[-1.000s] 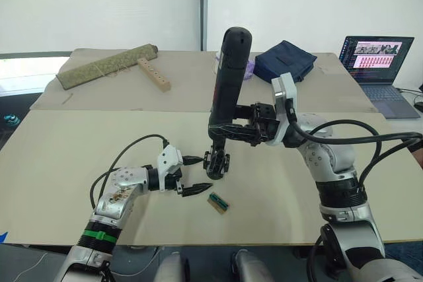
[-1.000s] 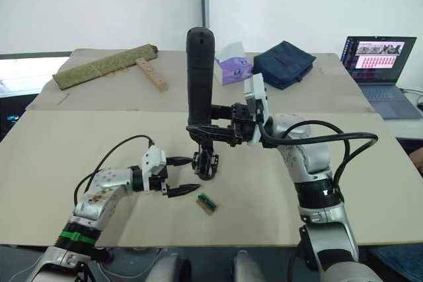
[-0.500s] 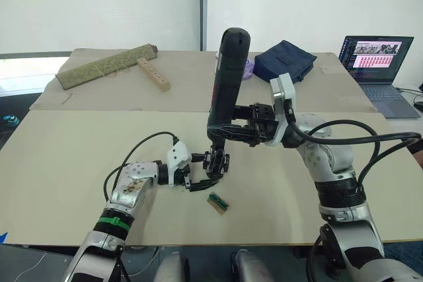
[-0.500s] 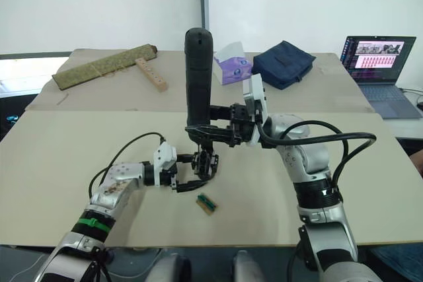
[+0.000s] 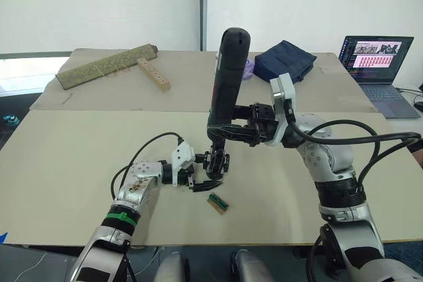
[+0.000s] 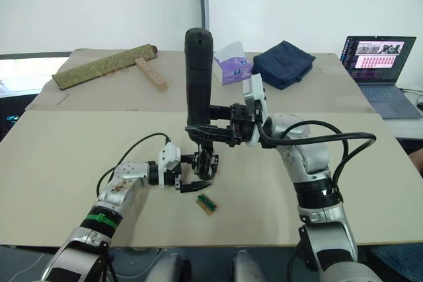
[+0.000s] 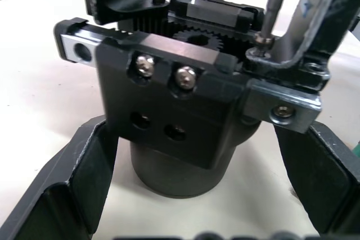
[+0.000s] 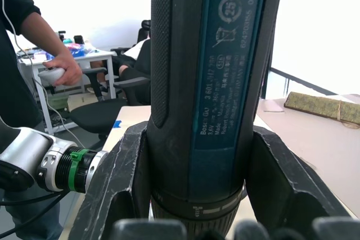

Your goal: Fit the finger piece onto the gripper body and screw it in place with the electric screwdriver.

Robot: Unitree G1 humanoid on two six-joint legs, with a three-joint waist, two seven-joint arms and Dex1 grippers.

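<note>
The gripper body (image 5: 217, 163) stands on the table near its middle, a chunky black block with gears and screws (image 7: 180, 111). The finger piece (image 7: 284, 102) sits on the body's top edge. My right gripper (image 5: 225, 131) is shut on the electric screwdriver (image 5: 226, 77), holding it upright above the body. Its thin bit (image 7: 273, 4) rests on a screw at the foot of the finger piece. My left gripper (image 5: 203, 172) is open, one finger on each side of the body, with a gap showing at its base.
A small green block (image 5: 218, 203) lies just in front of the body. At the far side lie a rolled green mat (image 5: 106, 65), a drilled wooden bar (image 5: 153, 74), a tissue box (image 6: 231, 63), a navy bag (image 5: 285, 61) and a laptop (image 5: 377, 64). A person (image 8: 34, 37) stands beyond the table's left end.
My left gripper has moved right, from beside the gripper body to straddling it with open fingers. The right arm and the screwdriver have stayed put.
</note>
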